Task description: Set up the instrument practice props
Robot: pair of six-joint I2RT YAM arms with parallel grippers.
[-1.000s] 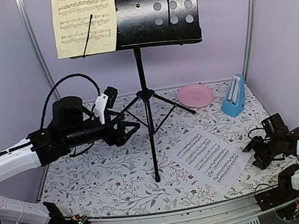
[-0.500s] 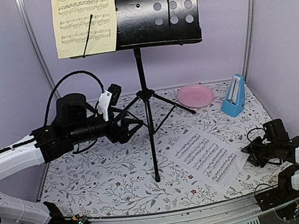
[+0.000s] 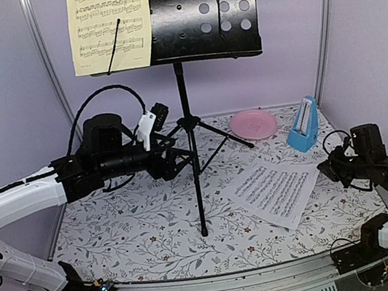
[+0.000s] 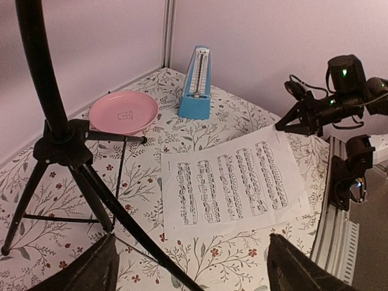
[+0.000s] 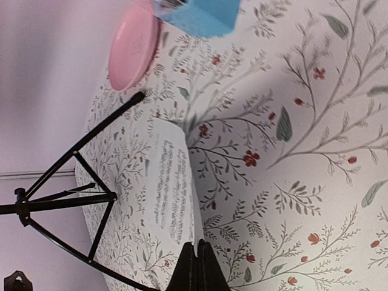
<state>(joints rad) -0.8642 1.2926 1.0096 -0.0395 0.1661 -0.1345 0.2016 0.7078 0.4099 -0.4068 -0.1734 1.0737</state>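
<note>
Right gripper [image 5: 197, 268]: jaws clamped together on the near-right edge of the white sheet [image 3: 275, 190]. In the right wrist view the paper's edge runs straight into the closed fingertips and looks lifted there. The rest of the sheet slopes down to the floral table [image 3: 134, 236], printed side up, between the right gripper and the tripod foot of the music stand [image 3: 191, 153].

Left gripper [image 3: 181, 160]: jaws spread wide, holding nothing. Both fingers [image 4: 97, 270] show at the bottom corners of the left wrist view, with a tripod leg running between them. It hovers just beside the stand's pole, on its left, at the height of the tripod hub. Can't tell if it touches the pole.

Stand is upright mid-table. The pale-yellow sheet [image 3: 109, 26] sits on the left half of its perforated desk, overhanging the left edge, with 1 wire retainer across it. The right half of the desk is bare.

Metronome [image 3: 305, 126]: upright at the far right, well apart from both grippers, just beside the pink plate [image 3: 252, 123].
</note>
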